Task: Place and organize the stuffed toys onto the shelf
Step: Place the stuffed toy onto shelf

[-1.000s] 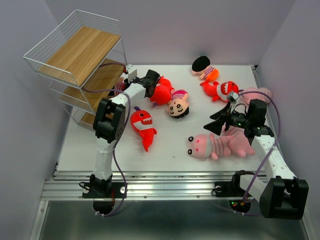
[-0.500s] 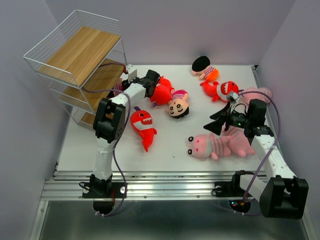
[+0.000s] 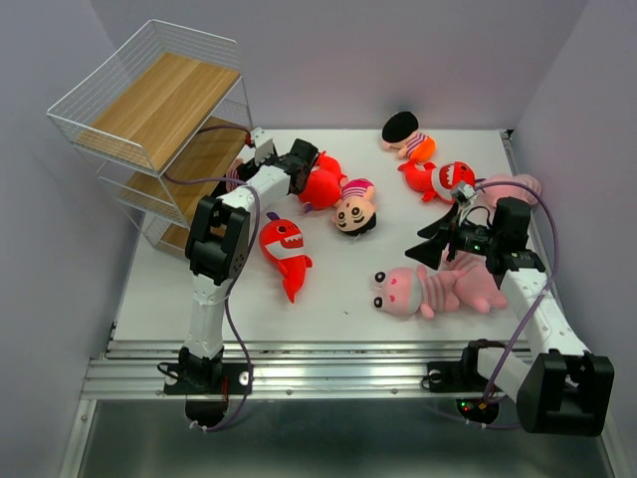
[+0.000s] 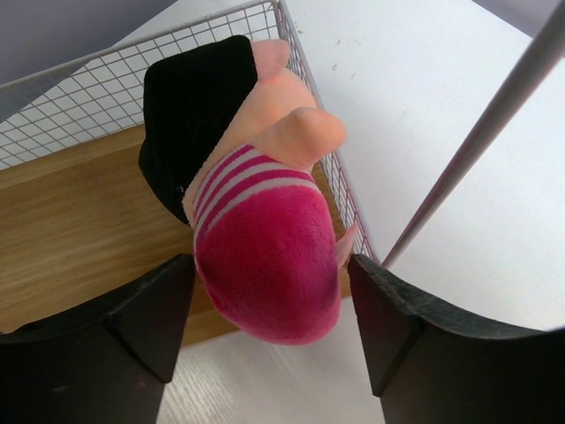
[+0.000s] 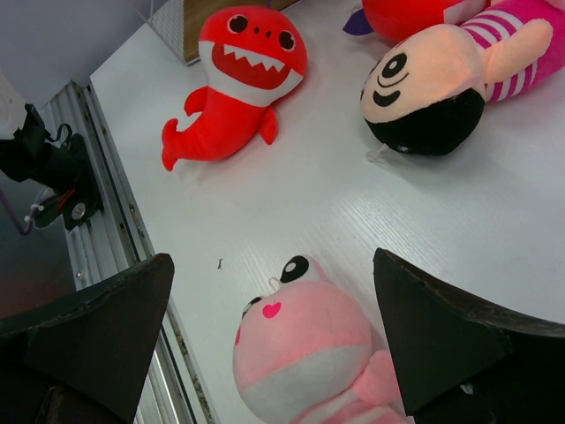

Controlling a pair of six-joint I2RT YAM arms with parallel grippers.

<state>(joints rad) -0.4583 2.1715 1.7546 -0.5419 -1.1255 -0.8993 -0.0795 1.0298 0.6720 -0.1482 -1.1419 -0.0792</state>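
Shelf (image 3: 149,105) of white wire and wood stands at the far left of the table (image 3: 199,299) in the top view; the left gripper (image 3: 262,149) reaches in at its side, and we cannot tell which level it is at; a red fish (image 3: 284,244), a smiling doll (image 3: 353,211) and a pink animal (image 3: 413,291) lie on the table; the right gripper (image 3: 438,244) hangs just over the pink animal.

In the left wrist view we see a black-haired doll (image 4: 256,238) lying half on a wooden board (image 4: 79,238), its pink bottom sticking out over the front edge; the left jaws are wide open, one on each side of the doll, with a thin gap on one side.

In the right wrist view the right jaws are wide open and hold nothing; the pink animal's head lies on the table between them; the red fish and the smiling doll lie further off.
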